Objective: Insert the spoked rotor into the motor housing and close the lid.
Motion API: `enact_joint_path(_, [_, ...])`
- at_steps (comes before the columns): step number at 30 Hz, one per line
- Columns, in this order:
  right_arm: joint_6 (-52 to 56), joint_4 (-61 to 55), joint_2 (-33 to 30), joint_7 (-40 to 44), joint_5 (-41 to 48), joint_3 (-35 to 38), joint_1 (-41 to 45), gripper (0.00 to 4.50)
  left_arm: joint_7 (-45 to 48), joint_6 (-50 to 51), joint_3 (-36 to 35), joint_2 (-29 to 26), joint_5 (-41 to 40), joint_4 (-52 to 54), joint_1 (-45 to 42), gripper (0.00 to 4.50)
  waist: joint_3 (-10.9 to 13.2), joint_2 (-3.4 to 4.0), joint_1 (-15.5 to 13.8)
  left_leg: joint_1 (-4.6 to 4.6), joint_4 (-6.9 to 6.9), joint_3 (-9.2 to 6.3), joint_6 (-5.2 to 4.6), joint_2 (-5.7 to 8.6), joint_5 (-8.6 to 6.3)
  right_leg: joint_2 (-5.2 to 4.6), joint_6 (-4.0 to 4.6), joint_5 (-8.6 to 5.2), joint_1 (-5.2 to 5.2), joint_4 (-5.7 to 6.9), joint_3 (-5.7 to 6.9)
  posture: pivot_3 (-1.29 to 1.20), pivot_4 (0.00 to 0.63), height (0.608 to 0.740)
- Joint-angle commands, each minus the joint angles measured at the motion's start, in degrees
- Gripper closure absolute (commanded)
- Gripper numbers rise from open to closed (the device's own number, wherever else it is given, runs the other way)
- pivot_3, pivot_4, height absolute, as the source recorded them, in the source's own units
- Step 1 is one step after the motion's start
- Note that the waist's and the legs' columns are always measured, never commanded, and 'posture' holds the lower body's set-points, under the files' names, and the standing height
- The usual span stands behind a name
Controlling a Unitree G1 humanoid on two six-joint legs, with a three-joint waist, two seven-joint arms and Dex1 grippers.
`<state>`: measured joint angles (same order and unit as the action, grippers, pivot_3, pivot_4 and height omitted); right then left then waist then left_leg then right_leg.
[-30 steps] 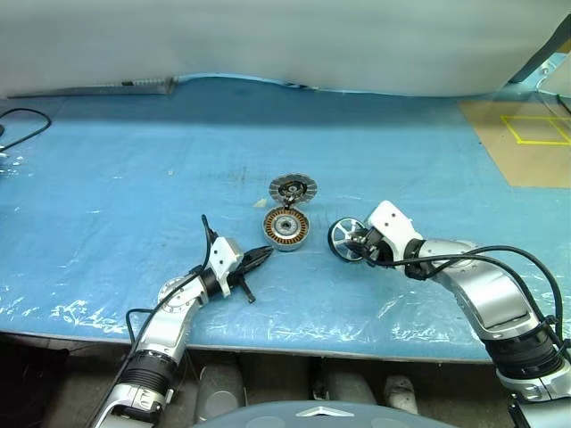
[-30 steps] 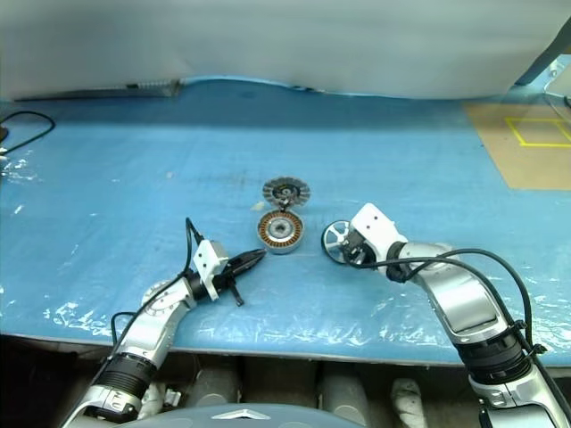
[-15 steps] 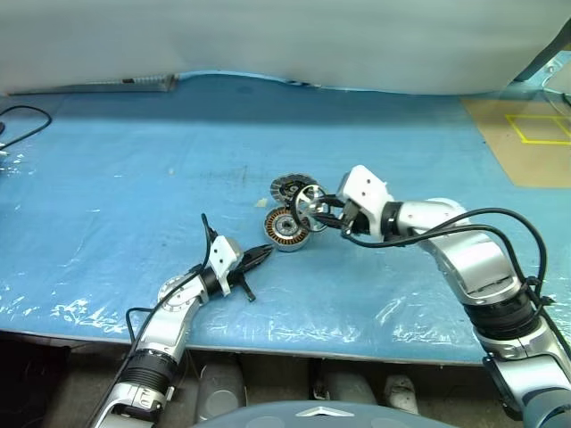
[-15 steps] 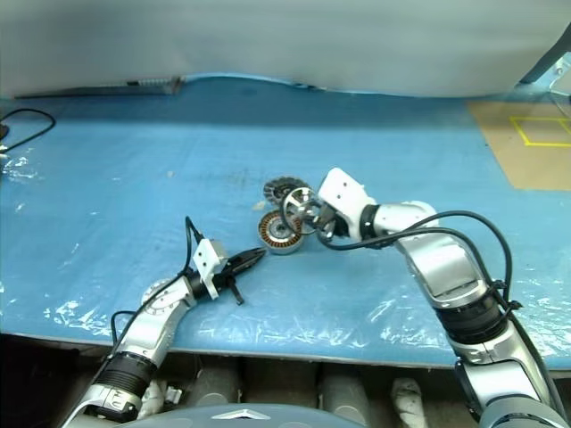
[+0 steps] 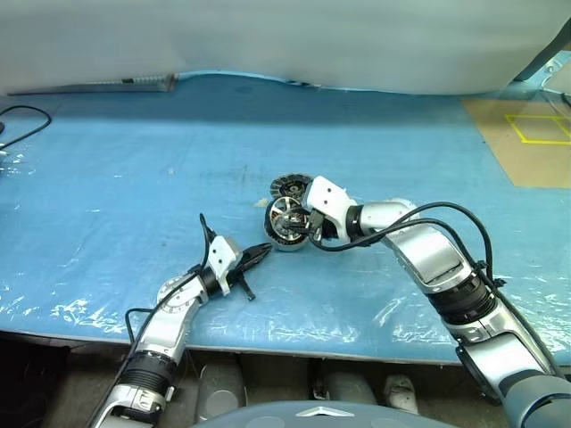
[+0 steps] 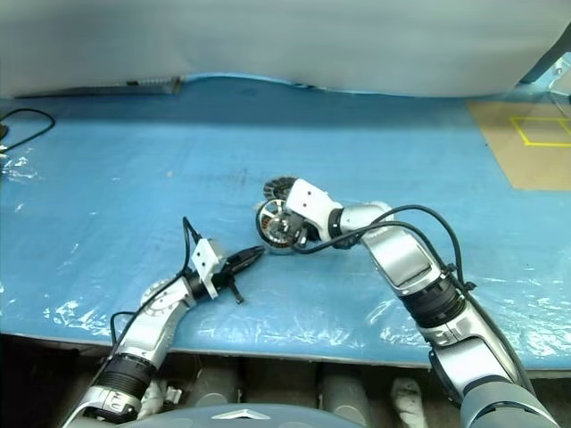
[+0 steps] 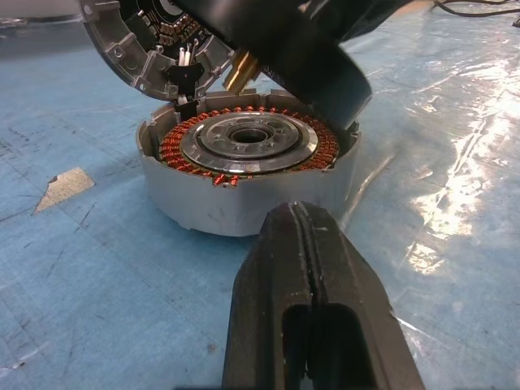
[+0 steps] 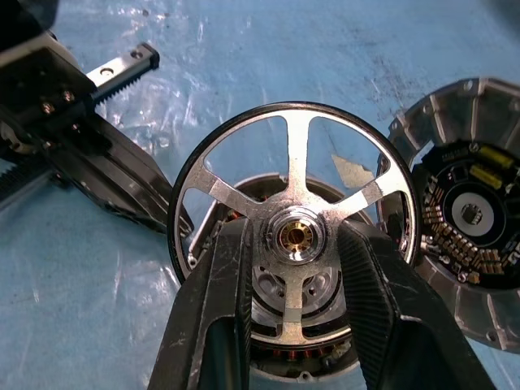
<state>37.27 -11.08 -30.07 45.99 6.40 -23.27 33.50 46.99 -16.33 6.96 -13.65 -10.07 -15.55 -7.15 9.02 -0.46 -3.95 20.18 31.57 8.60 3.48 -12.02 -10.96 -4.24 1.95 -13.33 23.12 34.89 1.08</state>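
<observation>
My right gripper (image 8: 294, 236) is shut on the spoked rotor (image 8: 301, 154), a shiny silver wheel with a brass-centred hub, one finger on each side of the hub. It holds the rotor (image 5: 287, 217) tilted, just above the motor housing (image 7: 244, 175), a grey cup with copper windings that stands open on the blue table. The lid (image 5: 288, 186) rests against the housing's far side, with its finned rim and inner parts showing. My left gripper (image 5: 261, 254) is shut and empty, low over the table a short way in front of the housing and pointing at it.
Crinkled clear film covers the blue table (image 5: 107, 178). A black cable (image 5: 22, 125) lies at the far left. A brown board with yellow tape (image 5: 526, 138) lies at the far right. A white wall (image 5: 268, 36) closes off the back.
My right gripper has carried the rotor left and upward, from the table right of the housing to just above it, turning as it went. The left gripper has stayed put.
</observation>
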Motion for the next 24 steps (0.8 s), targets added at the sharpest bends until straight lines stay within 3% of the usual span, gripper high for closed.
enact_joint_path(1, [-1.89,-0.44,-0.32,0.81,-0.69,0.75,0.68,3.28,-0.45,-1.02,-0.09,-0.30,-0.32,2.44,0.43,4.50,0.00,0.00,0.00,0.00,0.00,0.00,0.00,0.00,0.00,0.00,0.00,0.00,0.00,0.00,0.00,0.00,0.150,0.740])
enact_joint_path(11, [-1.71,-0.54,-1.94,2.85,-1.82,0.18,-0.26,3.28,-0.72,-0.95,-0.16,-0.23,-0.43,2.00,0.15,4.50,0.00,0.00,-0.01,0.00,0.00,0.00,0.00,0.00,0.00,0.00,0.00,0.00,0.00,0.00,0.00,0.00,0.150,0.740])
enact_joint_path(19, [-1.88,-0.25,-0.83,2.70,-2.99,0.15,-0.08,0.65,-0.76,-0.96,-0.06,-0.18,-0.34,2.02,0.17,4.50,0.00,0.00,0.01,-0.01,0.01,0.00,0.00,0.00,0.00,0.00,0.00,0.00,0.00,0.01,0.00,0.00,0.150,0.740])
enact_joint_path(22, [-1.33,-0.58,-0.75,2.97,-2.47,0.95,-0.04,0.76,-0.80,-0.95,-0.05,-0.23,-0.30,2.11,0.32,4.50,0.00,0.00,0.01,-0.01,0.01,0.00,0.00,0.00,0.00,0.00,0.00,0.00,0.00,0.02,0.00,0.00,0.150,0.740])
enact_joint_path(24, [-0.65,-0.79,-0.95,3.03,-1.88,1.78,-0.45,1.31,-0.86,-0.90,-0.06,-0.22,-0.30,2.18,0.35,4.50,0.00,0.00,0.01,-0.01,0.01,0.00,0.00,0.00,0.00,0.00,0.00,0.00,0.00,0.02,0.00,0.00,0.150,0.740])
